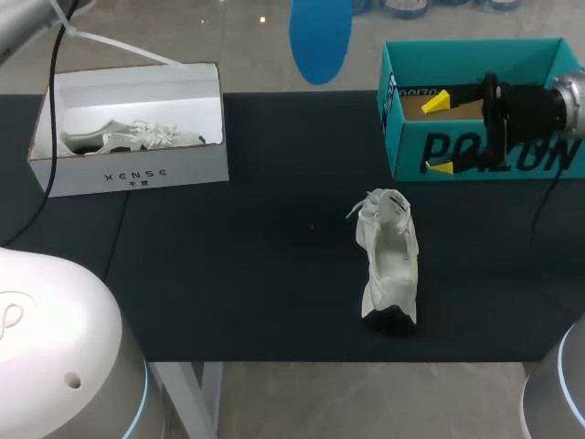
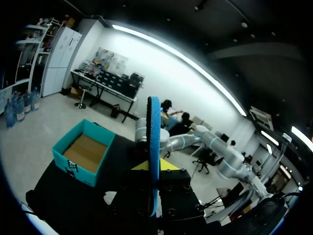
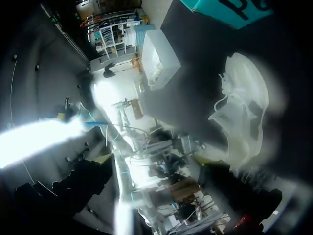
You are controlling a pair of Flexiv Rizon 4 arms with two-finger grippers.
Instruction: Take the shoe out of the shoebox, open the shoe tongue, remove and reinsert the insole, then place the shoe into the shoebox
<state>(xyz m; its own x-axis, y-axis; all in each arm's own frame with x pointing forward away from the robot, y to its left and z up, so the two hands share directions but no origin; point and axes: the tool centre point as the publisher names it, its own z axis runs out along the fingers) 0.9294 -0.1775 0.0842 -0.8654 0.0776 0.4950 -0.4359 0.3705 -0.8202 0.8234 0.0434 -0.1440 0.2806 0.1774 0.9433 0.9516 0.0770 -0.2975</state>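
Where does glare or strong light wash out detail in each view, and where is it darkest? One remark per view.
Head view: the inside of the white shoebox glows bright; the shoe lies pale on a dark mat. Left wrist view: a bright band flares above the blue insole; the mat below is dark. Right wrist view: a white glare streak washes out one side, away from the shoe.
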